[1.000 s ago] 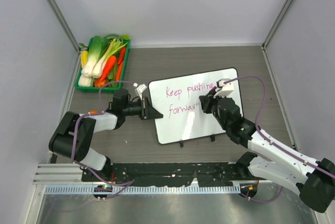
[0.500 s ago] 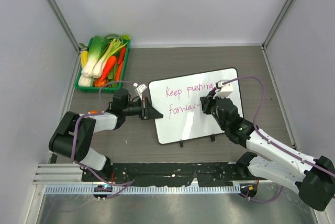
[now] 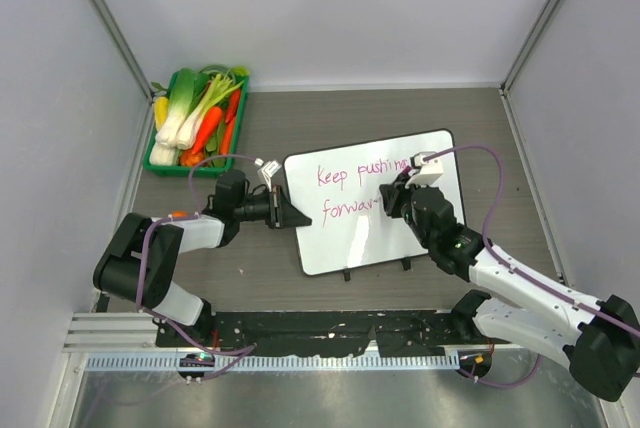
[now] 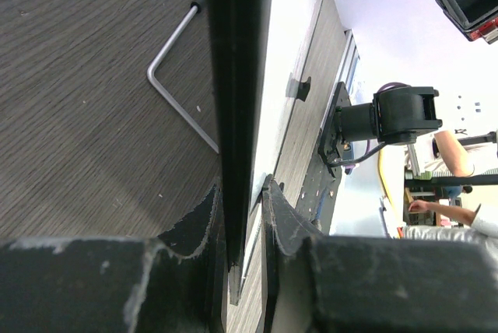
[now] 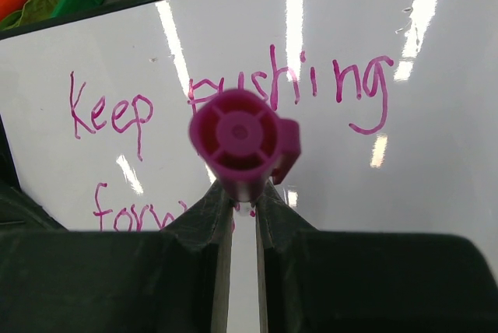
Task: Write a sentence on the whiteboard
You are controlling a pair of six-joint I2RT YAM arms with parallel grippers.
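Note:
The whiteboard (image 3: 360,243) stands at a slant on the table with "Keep pushing" and "forwar" written on it in magenta. My left gripper (image 3: 283,213) is shut on the board's left edge. In the left wrist view that black rim (image 4: 237,76) runs between the fingers of the left gripper (image 4: 241,193). My right gripper (image 3: 392,198) is shut on a magenta marker (image 5: 237,142) held nearly level at the end of "forwar". The right wrist view shows the marker's cap end above the right gripper (image 5: 243,197); its tip is hidden.
A green tray (image 3: 243,88) of toy vegetables sits at the back left. Two black clips (image 3: 347,274) stick out of the board's near edge. A bent metal rod (image 4: 175,68) is behind the board. Grey walls enclose the table.
The right gripper with the marker shifted slightly down at the end of "forwar". The left arm and the board have not moved.

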